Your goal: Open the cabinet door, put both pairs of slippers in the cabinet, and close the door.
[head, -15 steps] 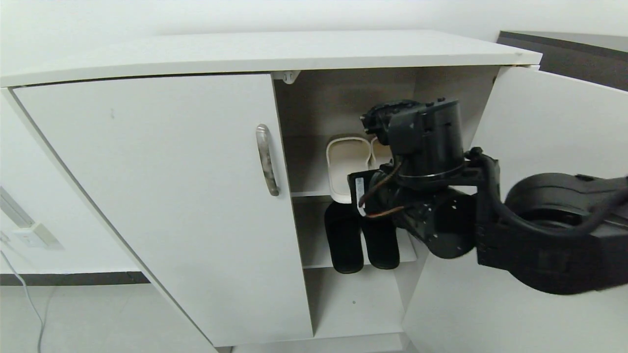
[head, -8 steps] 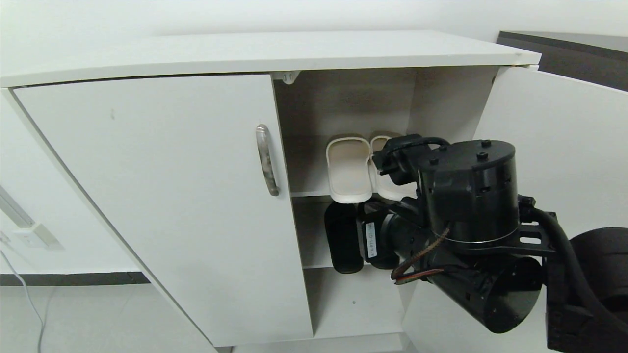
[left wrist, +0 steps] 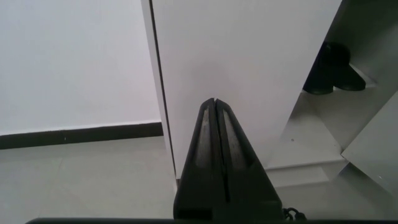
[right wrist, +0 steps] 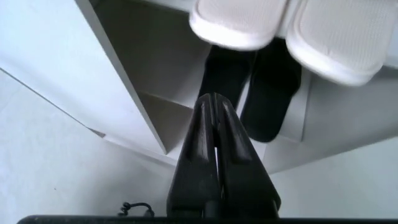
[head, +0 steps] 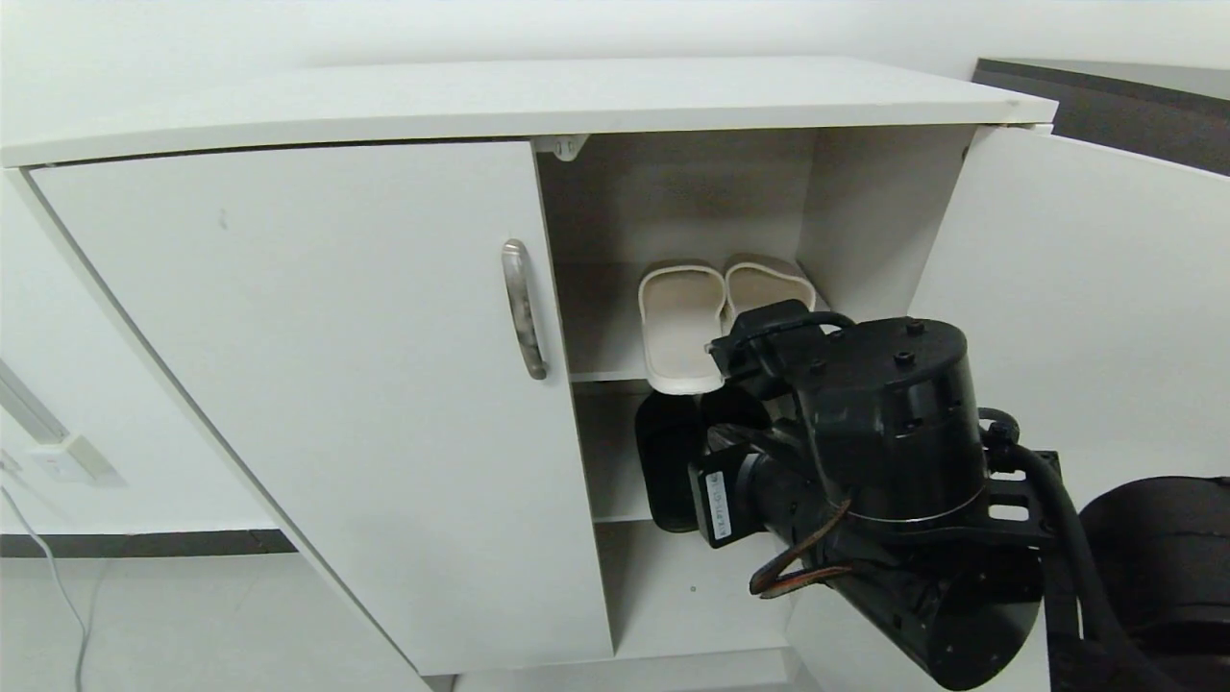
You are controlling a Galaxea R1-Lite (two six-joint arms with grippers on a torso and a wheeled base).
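1. The right jaws are pressed together and hold nothing. Their fingers point(right wrist: 200, 149) meet along a thin slit, with the tips in front of the open compartment of the cabinet point(head: 538, 96).
2. The left jaws are also closed and empty, their fingers point(left wrist: 204, 155) touching along their length. They point at the closed left door point(left wrist: 236, 62), with the floor point(left wrist: 93, 180) beneath them.
3. Just beyond the right jaws' tips lie the black slippers point(right wrist: 270, 99), side by side on the middle shelf point(right wrist: 311, 134). Their heels reach its front edge. From the left jaws, both black slippers show well off to the side, inside the open compartment.
4. Higher than the right jaws, the white slippers point(right wrist: 239, 22) sit as a pair on the upper shelf point(head: 601, 332), soles down. Their near ends hang over its edge above the black pair.
5. The right arm point(head: 884, 452) has changed most. A second ago its wrist stood up at the upper shelf, covering part of the white pair. Now it is lower and drawn back out of the cabinet, in front of the middle shelf. It hides most of one black slipper, and both white slippers point(head: 682, 327) show.
6. Neither pair of slippers has moved on its shelf.
7. Farther to the side of the right jaws, the right door point(head: 1076, 288) stands wide open as before. On the other side, the left door keeps shut with its handle point(head: 519, 308) untouched.
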